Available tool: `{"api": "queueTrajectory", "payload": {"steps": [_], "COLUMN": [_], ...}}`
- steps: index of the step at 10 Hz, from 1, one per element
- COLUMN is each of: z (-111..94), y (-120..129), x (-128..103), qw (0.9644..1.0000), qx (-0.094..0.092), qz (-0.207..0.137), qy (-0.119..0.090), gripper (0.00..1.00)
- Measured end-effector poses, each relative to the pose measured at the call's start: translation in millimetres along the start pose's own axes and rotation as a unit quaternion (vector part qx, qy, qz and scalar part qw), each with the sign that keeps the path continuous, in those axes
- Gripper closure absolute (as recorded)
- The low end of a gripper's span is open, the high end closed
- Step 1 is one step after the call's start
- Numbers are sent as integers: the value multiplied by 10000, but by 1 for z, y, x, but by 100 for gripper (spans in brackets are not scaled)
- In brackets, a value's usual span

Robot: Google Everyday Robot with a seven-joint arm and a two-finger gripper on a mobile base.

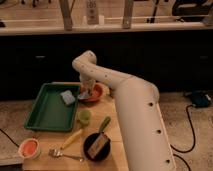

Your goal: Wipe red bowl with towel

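The red bowl (95,93) sits at the back of the wooden table (116,150), just right of the green tray. My white arm reaches from the lower right up and over to it. My gripper (86,91) points down into the bowl's left side and is shut on a small pale blue-grey towel (84,94), which rests against the bowl's inside near its left rim. The gripper hides part of the bowl.
A green tray (47,112) with a blue sponge (67,96) lies to the left. A green cup (84,116), a yellow-handled tool (71,139), a fork (65,154) and a black pan with a green handle lie in front. An orange bowl (29,148) stands at the front left.
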Motion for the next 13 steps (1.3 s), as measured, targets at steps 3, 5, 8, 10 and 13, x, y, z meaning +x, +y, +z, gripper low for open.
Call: {"api": "queueTrajectory", "payload": {"steps": [3, 5, 8, 10, 13], "z": [-4, -10, -7, -4, -1], "y": [40, 59, 41, 16, -10], "x": [17, 49, 73, 62, 25], "qw": [9996, 9982, 9974, 9986, 9999], "qx": [-104, -136, -125, -110, -33], "qz": [238, 539, 634, 452, 0], "qy": [76, 240, 317, 267, 99], "gripper": [100, 100, 100, 100, 100]}}
